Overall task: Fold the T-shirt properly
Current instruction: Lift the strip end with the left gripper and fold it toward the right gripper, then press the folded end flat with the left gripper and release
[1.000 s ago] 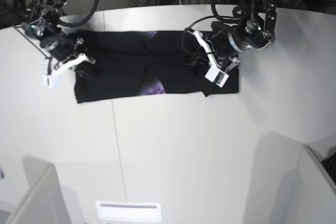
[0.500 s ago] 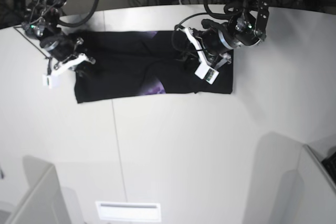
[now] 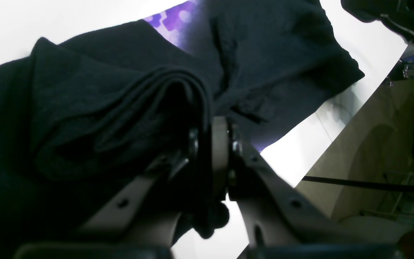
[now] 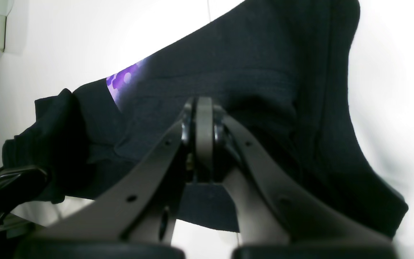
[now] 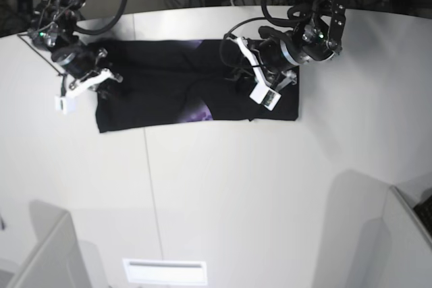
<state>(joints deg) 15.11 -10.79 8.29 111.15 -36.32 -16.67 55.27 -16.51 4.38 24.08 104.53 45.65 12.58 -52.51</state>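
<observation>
the t-shirt (image 5: pixel 182 92) lies spread as a long black band across the far part of the white bench (image 5: pixel 223 193), with a patch of purple print showing near its middle. the left claw (image 5: pixel 251 84) sits over the right end of the cloth; in its wrist view the jaws are pressed together on a bunched, many-layered fold of the t-shirt (image 3: pixel 128 108), lifted off the flat part. the right claw (image 5: pixel 101 80) is at the left end of the band, its jaws closed tight; in its wrist view the tips (image 4: pixel 204 118) rest against the black t-shirt (image 4: pixel 257 82), but whether any cloth is pinched between them cannot be told. the near edge of the shirt runs fairly straight, with the right end narrower and doubled over.
</observation>
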